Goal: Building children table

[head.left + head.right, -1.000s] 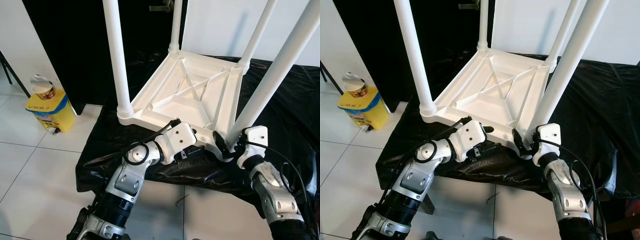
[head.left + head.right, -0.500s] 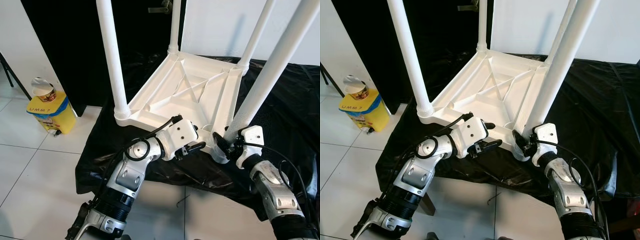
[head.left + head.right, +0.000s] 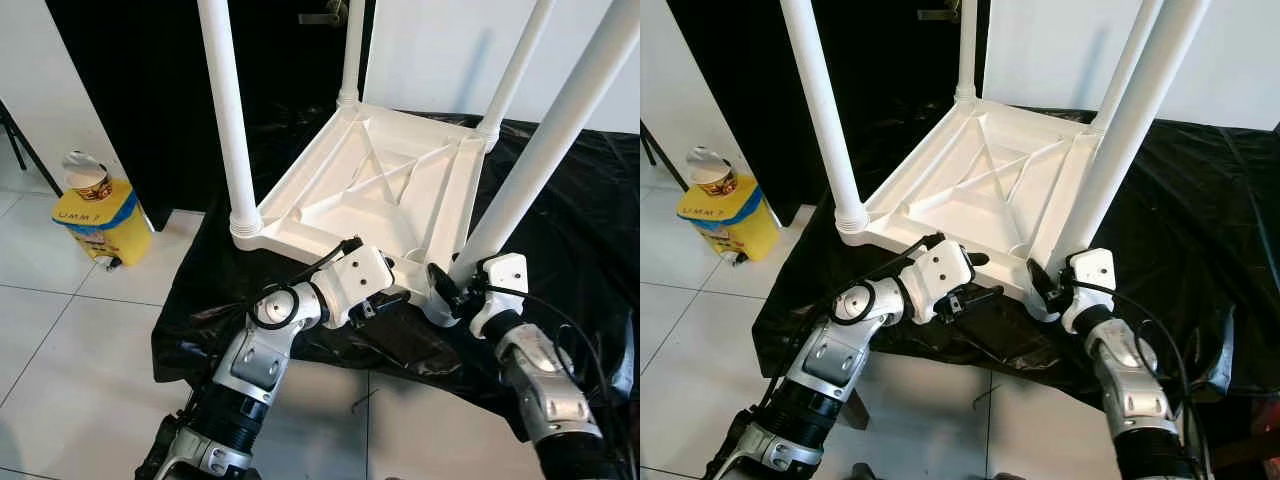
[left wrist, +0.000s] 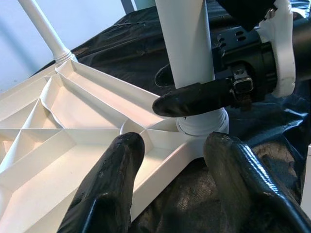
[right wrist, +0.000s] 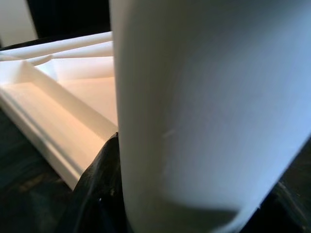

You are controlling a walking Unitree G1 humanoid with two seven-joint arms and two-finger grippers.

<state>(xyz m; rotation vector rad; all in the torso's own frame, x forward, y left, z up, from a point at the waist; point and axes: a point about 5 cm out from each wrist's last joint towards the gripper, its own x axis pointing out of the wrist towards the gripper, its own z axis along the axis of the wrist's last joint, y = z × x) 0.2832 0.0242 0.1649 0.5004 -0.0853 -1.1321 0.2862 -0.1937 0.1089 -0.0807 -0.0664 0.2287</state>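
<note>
White table top (image 3: 375, 190) upside down on black cloth (image 3: 580, 210), all four legs up. Near-right leg (image 3: 545, 140) in its corner socket, nearest the robot.

Right gripper (image 3: 1045, 285) clamped round the base of that leg, fingers either side just above the threaded collar; right wrist view confirms leg between the black fingers (image 5: 97, 184). Left gripper (image 4: 170, 160) spread open, empty, straddling the front rim of the top just beside the same corner, not pinching anything.

Step, as judged: seating or tightening the last leg, with left side bracing the top. Three other legs look fully home; cannot tell from here whether this one is threaded down flush.

Next likely: twist the leg while holding it vertical, left closing on the rim to stop the top rotating on the slippery cloth.

Off to robot's left: yellow bin (image 3: 100, 225) on tile floor (image 3: 60, 330), irrelevant.
</note>
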